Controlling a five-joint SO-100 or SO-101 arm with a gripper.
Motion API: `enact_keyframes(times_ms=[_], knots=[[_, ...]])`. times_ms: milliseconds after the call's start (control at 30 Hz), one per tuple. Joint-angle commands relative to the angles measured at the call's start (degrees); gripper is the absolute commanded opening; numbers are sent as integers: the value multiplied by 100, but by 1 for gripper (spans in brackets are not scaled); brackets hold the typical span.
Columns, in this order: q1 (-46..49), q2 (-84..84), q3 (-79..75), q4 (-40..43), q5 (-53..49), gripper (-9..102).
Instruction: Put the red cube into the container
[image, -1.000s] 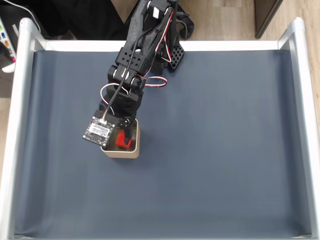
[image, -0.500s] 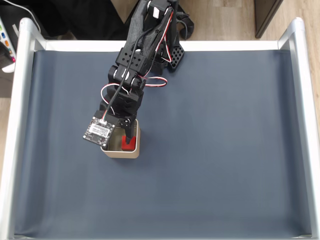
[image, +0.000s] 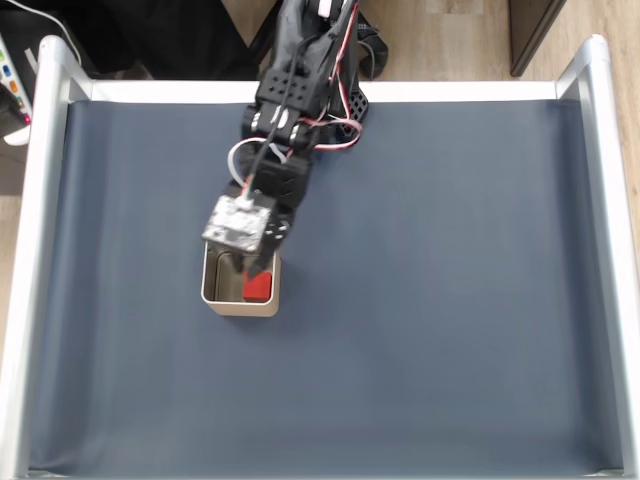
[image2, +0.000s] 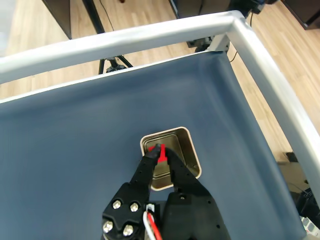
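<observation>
A black SO-100-type arm (image: 300, 90) reaches from the top edge of the fixed view down over a dark blue-grey surface (image: 450, 300) framed by a silvery metal rail (image: 40, 250). Its jaws (image: 258, 268) hang above the container (image: 215, 300), a square silvery-beige tin with rounded corners that sits left of centre on the surface in that view. The red cube (image: 258, 287) lies inside the tin, at its right side in the fixed view, partly covered by the black finger above it.

In the wrist view the jaws (image2: 161, 150) enter from the bottom edge, their 2 black fingers (image2: 145, 170) drawn close with only a thin gap at the tips. A narrow strip of the red cube (image2: 162, 154) shows through that gap, over the container (image2: 192, 160). The fingertips stand above the cube and hold nothing.

A small circuit board with a white connector (image: 237, 222) rides on the wrist, and red, white and black wires (image: 320, 45) loop along the upper arm. Pale wooden flooring (image2: 165, 25) lies beyond the rail in the wrist view, with the dark legs of a stand (image2: 112, 65) behind it.
</observation>
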Motion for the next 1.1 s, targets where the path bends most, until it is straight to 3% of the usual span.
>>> enact_keyframes(times_ms=[0, 433, 733, 1067], knots=[[-325, 554, 185, -132, 70, 0], [-1204, 3612, 3305, -879, 18, 0], [-1310, 5229, 4676, -782, 18, 0], [-1450, 5792, 5282, -387, 229, 0]])
